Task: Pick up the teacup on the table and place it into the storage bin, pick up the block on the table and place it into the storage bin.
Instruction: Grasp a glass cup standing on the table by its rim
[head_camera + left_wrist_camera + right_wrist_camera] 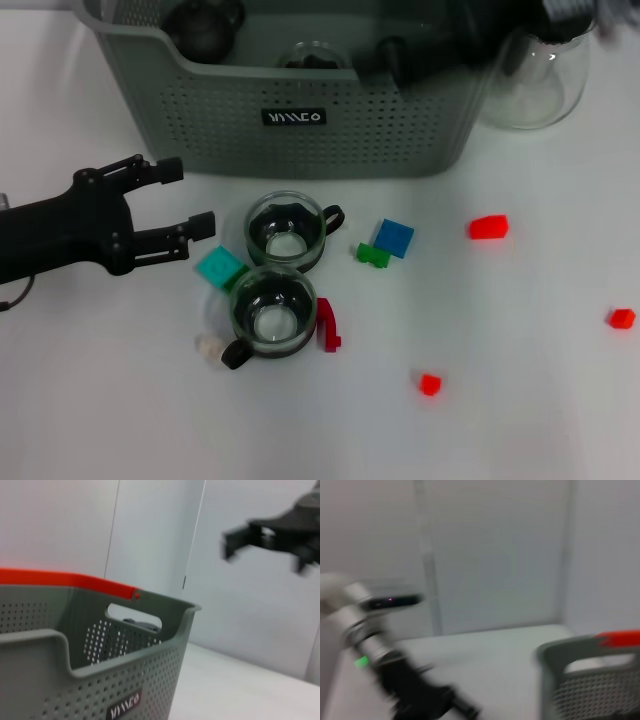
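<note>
The left gripper (182, 198) hovered low over the white surface (520, 400) with its jaws wide apart and empty, just left of two glass teacups (285, 232) and a teal block (220, 268). Behind them stood the storage bin (330, 130). The right gripper (480, 35) hung blurred over the right part of the bin; its jaws stood open.

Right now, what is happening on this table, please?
The robot is sorting small things into the storage bin. Its left gripper is open, low over the table, beside two glass teacups that stand among coloured blocks. Neither cup is held. The right gripper is above the right part of the bin, near a glass carafe; it is blurred. At least one cup already lies inside the bin.
</note>
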